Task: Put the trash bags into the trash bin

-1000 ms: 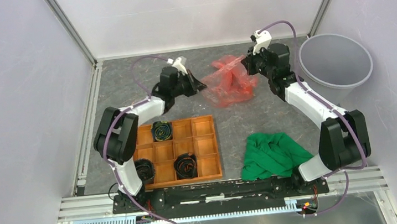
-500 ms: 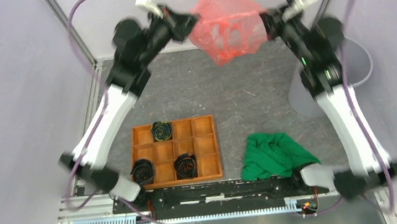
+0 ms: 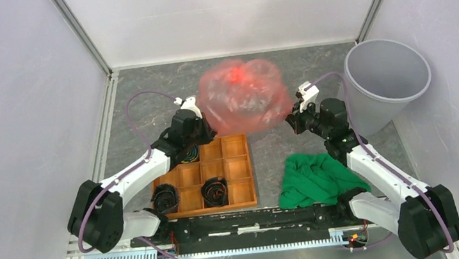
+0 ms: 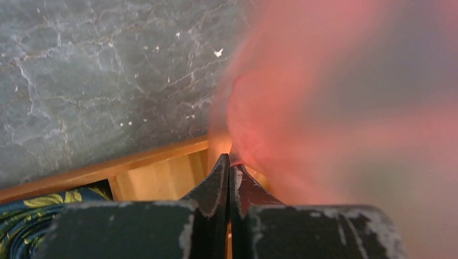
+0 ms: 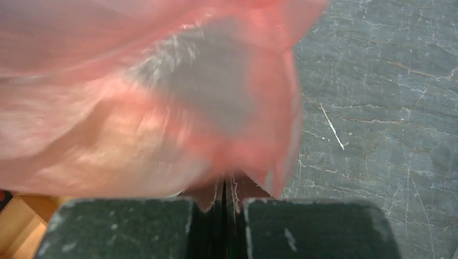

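Left gripper: my left gripper point(image 4: 229, 162) has its fingers pressed together, with a fold of red film pinched at the tips.
Right gripper: my right gripper point(image 5: 224, 186) is also closed tight, and the film spills out right at its tips, so it is clamped on the bag's other edge.
Bag's place: the trash bag point(image 3: 243, 96) hangs in the air between my two grippers. It touches both and billows up and away beyond the fingertips.
Bag from the left: it rises ahead and to the right of the left fingertips. It is blurred in the left wrist view.
Bag from the right: it fills the space ahead and to the left of the right fingertips. It is blurred there too.
Long axis: it runs from one gripper across to the other, side to side.
Shape: puffed into a rounded dome. I cannot tell which way the mouth faces.
Bin: the trash bin point(image 3: 373, 111) stands upright just to the right of my right gripper. The bag does not touch it.
Below the left gripper: the far edge of the orange tray point(image 3: 250, 166).
Nearer than the right gripper: the green cloth point(image 3: 316, 178), lying crumpled on the table point(image 3: 146, 99).
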Robot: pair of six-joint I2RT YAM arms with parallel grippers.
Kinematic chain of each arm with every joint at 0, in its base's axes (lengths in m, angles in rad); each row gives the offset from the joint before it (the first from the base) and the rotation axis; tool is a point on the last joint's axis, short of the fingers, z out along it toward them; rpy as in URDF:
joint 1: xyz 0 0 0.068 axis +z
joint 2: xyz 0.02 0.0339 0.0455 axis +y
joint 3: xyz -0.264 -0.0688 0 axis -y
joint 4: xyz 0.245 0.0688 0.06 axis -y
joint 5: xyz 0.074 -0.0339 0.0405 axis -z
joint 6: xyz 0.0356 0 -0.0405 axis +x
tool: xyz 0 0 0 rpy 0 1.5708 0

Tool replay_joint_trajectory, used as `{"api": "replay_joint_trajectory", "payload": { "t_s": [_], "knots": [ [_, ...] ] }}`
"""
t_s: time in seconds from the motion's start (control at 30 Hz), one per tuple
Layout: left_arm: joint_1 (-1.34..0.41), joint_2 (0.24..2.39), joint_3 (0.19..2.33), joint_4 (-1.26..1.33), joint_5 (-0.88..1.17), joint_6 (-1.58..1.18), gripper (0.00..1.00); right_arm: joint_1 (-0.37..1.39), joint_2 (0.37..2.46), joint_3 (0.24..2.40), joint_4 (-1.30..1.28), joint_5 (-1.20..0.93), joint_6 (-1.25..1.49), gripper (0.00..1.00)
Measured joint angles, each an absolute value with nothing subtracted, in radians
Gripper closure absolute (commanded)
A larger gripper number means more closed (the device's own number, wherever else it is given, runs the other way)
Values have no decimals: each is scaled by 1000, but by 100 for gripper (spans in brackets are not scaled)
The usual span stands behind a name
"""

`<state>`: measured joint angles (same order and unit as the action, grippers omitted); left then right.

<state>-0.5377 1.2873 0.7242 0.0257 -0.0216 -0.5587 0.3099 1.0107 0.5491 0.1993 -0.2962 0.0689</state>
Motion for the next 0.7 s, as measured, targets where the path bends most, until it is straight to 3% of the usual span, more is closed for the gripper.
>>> {"api": "replay_joint_trajectory", "payload": {
  "t_s": [0.17,0.33,0.43,0.53,0.7],
  "knots": [
    [-524,1304,846,-44,43,-564,98,321,1063,722,52,-284,77,99],
    [-513,1348,1275,-108,191,-561,98,334,1210,1229,-93,-292,67,99],
    [-513,1338,1477,-100,237,-542,98,347,1213,1409,-71,-314,67,99],
    [-513,1277,1528,-79,217,-507,98,353,1134,1368,31,-319,80,99],
    [-498,1223,1374,-84,96,-482,98,353,1089,1107,153,-267,89,99]
  ]
}}
